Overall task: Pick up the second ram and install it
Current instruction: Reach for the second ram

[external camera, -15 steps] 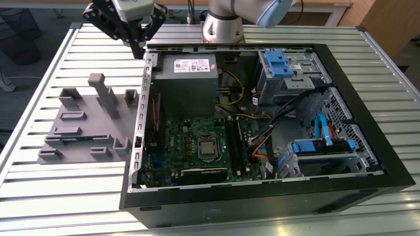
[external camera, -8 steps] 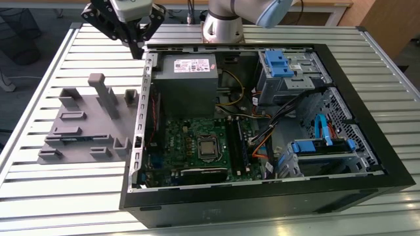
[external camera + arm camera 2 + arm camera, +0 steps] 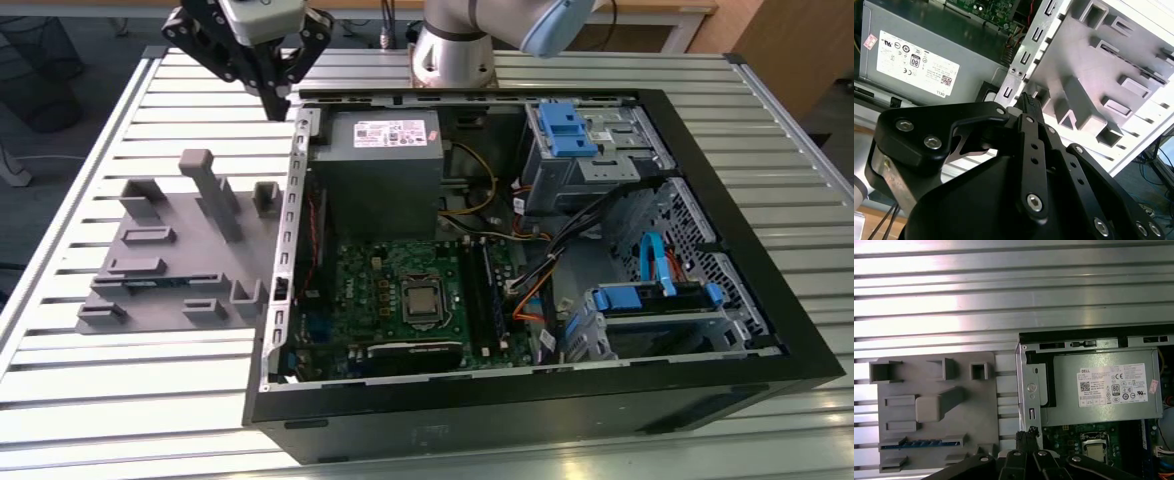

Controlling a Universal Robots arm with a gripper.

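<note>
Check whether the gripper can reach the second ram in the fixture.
Probably yes: the second ram lies uncovered in the gray fixture, open from above; the gripper hangs aside over the case edge.

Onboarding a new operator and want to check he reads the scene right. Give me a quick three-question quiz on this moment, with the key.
1. The claw hangs near a corner of the computer case. Is it open or shut?
2. True or false: the claw holds the memory stick.
3. The memory stick lies: A) in a slot of the gray holder plate; B) inside the computer case; C) across the case's rim.

Key: 1 shut; 2 false; 3 A.
</note>
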